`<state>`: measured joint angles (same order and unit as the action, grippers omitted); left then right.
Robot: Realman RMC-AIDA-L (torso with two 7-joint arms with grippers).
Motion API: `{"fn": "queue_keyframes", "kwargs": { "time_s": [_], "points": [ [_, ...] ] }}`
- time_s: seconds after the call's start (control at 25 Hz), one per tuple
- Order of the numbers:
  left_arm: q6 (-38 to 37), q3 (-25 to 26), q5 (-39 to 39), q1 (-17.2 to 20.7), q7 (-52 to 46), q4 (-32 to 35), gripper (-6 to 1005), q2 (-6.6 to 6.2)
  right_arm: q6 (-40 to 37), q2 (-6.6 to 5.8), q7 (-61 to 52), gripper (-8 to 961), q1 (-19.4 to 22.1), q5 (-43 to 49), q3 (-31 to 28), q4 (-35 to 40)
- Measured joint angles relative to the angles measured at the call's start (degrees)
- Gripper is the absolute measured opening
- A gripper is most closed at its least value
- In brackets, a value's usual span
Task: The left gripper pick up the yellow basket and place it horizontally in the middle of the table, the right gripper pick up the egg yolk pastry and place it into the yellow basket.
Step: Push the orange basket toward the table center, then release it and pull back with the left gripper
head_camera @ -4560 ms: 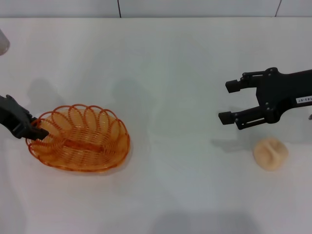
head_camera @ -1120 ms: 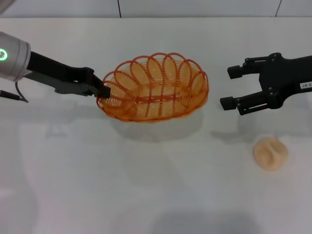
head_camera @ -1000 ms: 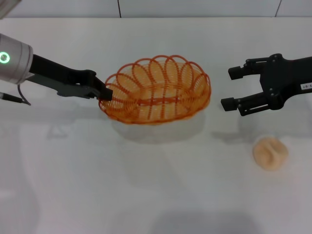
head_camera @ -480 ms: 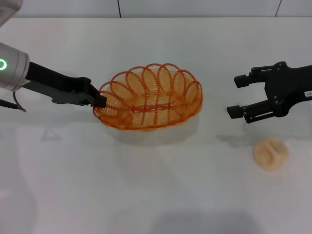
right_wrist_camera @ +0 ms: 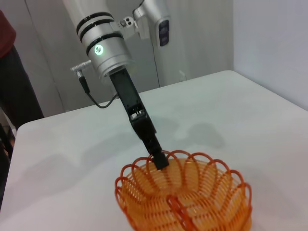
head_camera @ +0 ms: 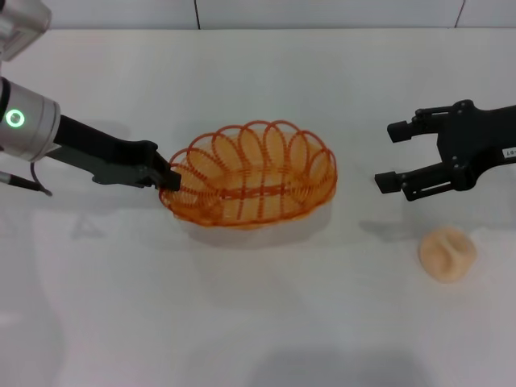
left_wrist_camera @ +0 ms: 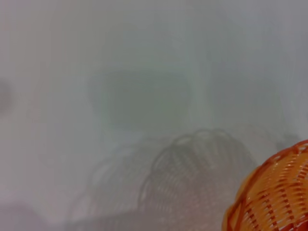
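Near the middle of the plain white table, long axis across it: the oval orange-yellow translucent wire basket, looped scalloped rim, woven bottom, tilted a little. Clamped on its left rim: the black two-fingered left gripper. Well off to the right, on bare tabletop: the small round peach-cream egg yolk pastry, creased on top. Above it, fingers apart and empty: the black right gripper. Nothing between pastry and basket.

Bright, even overhead light casts soft, faint shadows on the white surface, while the left wrist view is hazy and unfocused.
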<state>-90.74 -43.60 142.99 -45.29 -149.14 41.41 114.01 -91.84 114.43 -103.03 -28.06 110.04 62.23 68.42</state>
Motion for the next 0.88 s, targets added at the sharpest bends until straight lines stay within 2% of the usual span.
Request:
{"fn": "queue_keyframes", "kwargs": {
  "time_s": [0.28, 0.56, 0.88],
  "points": [
    [1.51, -0.71, 2.35, -0.92, -1.11, -0.13, 71, 0.03, -0.05, 0.18, 0.19, 856, -0.09, 0.0, 0.03, -0.06],
    [2.59, -4.21, 3.11, -2.81, -1.89, -1.02, 72, 0.33, -0.4, 0.34, 0.29, 856, 0.15, 0.0, 0.09, 0.24],
    [4.5, -4.63, 3.16, -4.17, -2.14, -3.18, 74, 1.04, -0.52, 0.44, 0.84, 855, 0.31, -0.01, 0.03, 0.16]
  ]
}}
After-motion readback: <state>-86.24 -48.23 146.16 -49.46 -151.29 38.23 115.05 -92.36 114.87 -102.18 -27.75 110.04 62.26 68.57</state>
